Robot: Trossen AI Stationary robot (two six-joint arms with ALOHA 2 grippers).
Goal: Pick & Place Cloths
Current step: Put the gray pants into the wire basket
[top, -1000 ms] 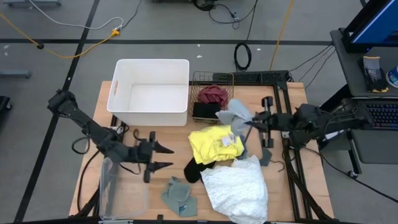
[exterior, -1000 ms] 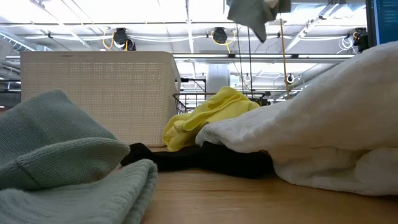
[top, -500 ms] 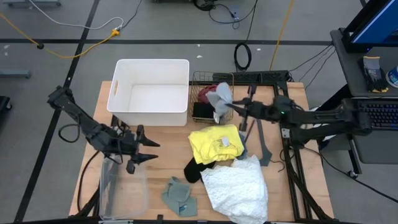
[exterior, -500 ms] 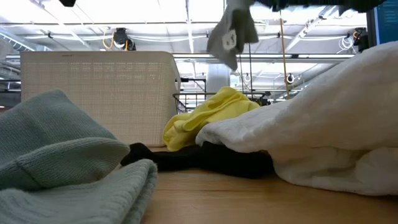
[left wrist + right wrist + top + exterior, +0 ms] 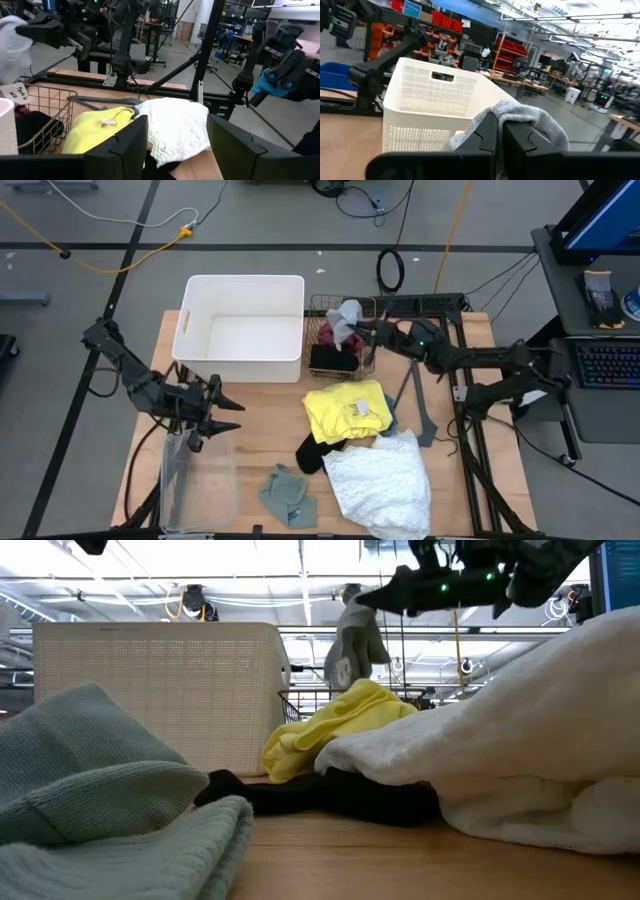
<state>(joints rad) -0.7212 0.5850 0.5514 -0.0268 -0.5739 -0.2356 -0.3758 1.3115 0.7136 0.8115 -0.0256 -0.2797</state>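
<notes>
My right gripper [image 5: 360, 330] is shut on a grey cloth [image 5: 346, 318] above the wire basket [image 5: 322, 304], which holds a maroon cloth [image 5: 329, 336] and a black cloth [image 5: 331, 360]. In the low view the grey cloth [image 5: 355, 640] hangs in the air. A yellow cloth [image 5: 345, 412], another black cloth [image 5: 314, 452], the big white lacy cloth [image 5: 380, 480] and a sage-green cloth [image 5: 287, 496] lie on the table. My left gripper [image 5: 228, 402] is open at the table's left, touching nothing. My right gripper pinches a bunched fold [image 5: 522, 114] of the grey cloth between its two fingers [image 5: 485, 137]. The fingers reach in level from the table's right. The cloth is lifted clear and hangs slack below the fingertips, with a small tag [image 5: 343, 668] showing.
A white bin [image 5: 243, 330] stands left of the wire basket. A clear plastic bin [image 5: 195, 485] sits at the near left corner, under my left gripper's near side. A thin dark V-shaped bar [image 5: 420, 415] lies right of the yellow cloth. Bare wood shows between the white bin and the cloths.
My right gripper has carried the grey cloth toward the table's far left, from over the yellow cloth to above the wire basket, and the cloth swung as it went. My left gripper has drawn back toward the table's left edge.
</notes>
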